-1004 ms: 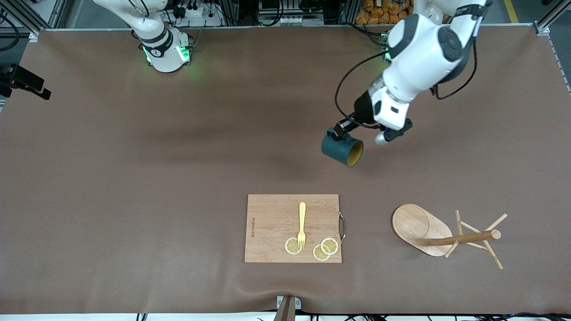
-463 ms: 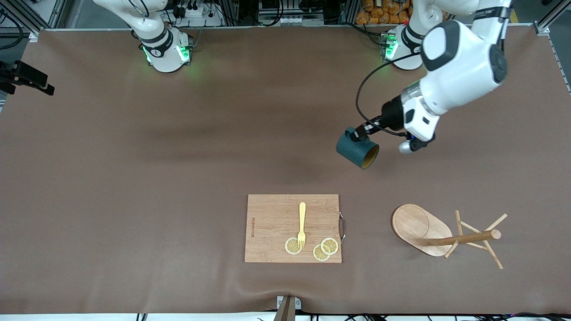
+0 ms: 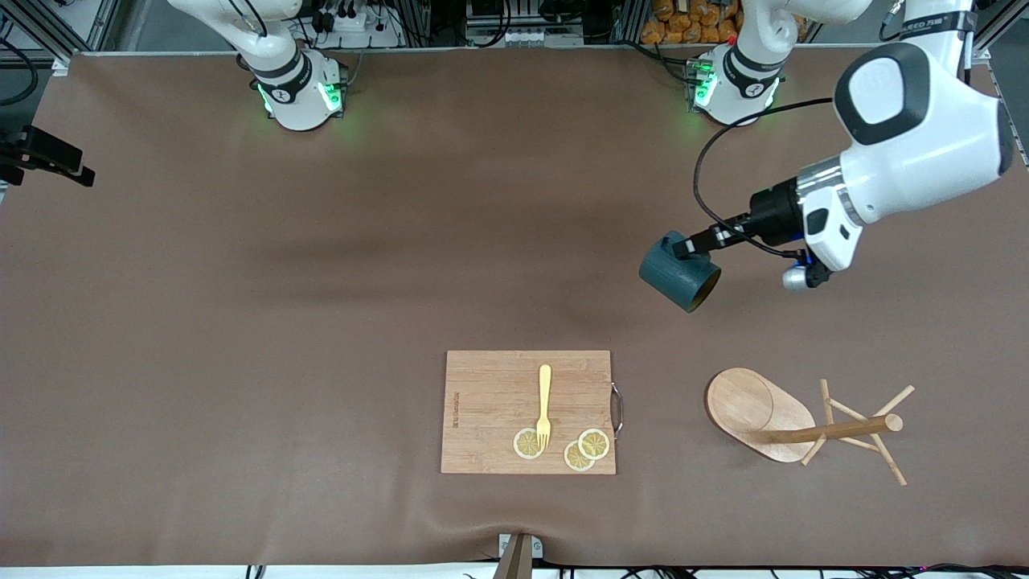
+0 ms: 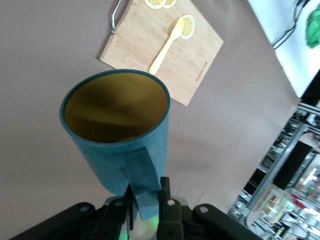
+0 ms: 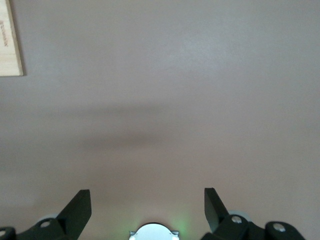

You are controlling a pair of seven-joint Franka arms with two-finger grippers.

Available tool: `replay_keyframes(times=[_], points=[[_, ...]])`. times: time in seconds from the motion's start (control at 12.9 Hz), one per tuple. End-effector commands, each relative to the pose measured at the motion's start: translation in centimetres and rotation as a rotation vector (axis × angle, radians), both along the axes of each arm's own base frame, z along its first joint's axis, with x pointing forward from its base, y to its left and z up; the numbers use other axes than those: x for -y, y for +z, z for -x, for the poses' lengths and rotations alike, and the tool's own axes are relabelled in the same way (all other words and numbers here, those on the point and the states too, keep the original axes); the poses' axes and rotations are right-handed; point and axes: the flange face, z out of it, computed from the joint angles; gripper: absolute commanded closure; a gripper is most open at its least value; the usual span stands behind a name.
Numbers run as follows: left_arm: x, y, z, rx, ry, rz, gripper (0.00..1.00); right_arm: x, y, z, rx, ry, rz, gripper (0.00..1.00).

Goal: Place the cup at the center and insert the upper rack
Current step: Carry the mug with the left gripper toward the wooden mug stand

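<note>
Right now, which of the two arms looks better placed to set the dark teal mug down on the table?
The left arm, probably. The left gripper is shut on the handle of the dark teal ribbed mug, held tilted over bare table. The right gripper is open and empty, with only its base in the front view.

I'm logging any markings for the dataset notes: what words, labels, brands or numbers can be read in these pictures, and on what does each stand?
Cutting board: a short line of dark print runs along its edge toward the right arm's end of the table, too small to read; it also shows in the left wrist view, still unreadable.
Left arm's upper link: a band with dark lettering, too blurred to read.
Cup: no text visible.
</note>
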Motion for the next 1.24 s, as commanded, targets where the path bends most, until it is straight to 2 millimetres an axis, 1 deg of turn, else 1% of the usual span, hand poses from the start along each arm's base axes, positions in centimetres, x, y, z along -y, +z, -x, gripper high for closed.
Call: replay_keyframes(times=[0.0,0.08,0.15,0.23,0.39,0.54,0.62,0.7,0.77,0.85,1.08,1.16], points=[[-1.0,-0.1,-1.7,0.012,0.014,0.092,1.0,-0.3,0.6,0.0,-0.009,0.068,0.0,0.0],[-1.0,-0.6,-2.1,0.008,0.025,0.128,1.0,0.1,0.6,0.0,-0.009,0.05,-0.001,0.0],[-2.1,-0.5,-2.8,0.024,0.051,0.163,1.0,0.2,0.6,0.0,-0.009,0.047,-0.002,0.0],[-3.0,-1.3,-3.4,0.015,0.074,0.2,1.0,0.1,0.6,0.0,-0.009,0.047,-0.002,0.0],[-4.6,-2.6,-4.8,0.028,0.064,0.284,1.0,0.1,0.5,0.0,-0.01,0.044,-0.002,0.0],[-7.6,-2.8,-5.8,0.022,0.082,0.341,1.0,0.3,0.6,0.0,-0.005,0.037,-0.008,0.0],[-8.4,-2.6,-6.4,0.025,0.081,0.368,1.0,0.6,0.7,0.0,-0.003,0.031,-0.008,0.0],[-9.7,-2.8,-7.0,0.019,0.087,0.385,1.0,0.8,0.7,0.1,-0.002,0.02,-0.007,0.0],[-11.3,-3.1,-7.6,0.022,0.094,0.399,1.0,0.8,0.9,0.1,0.001,-0.021,-0.004,0.0],[-12.3,-3.5,-8.2,0.024,0.094,0.419,1.0,0.6,0.9,0.1,0.003,-0.068,0.002,0.0],[-15.2,-5.0,-9.3,0.023,0.127,0.49,1.0,0.3,0.9,0.0,0.004,-0.081,0.004,0.0],[-15.5,-5.4,-9.4,0.025,0.13,0.522,1.0,0.3,0.9,0.0,0.004,-0.081,0.004,0.0]])
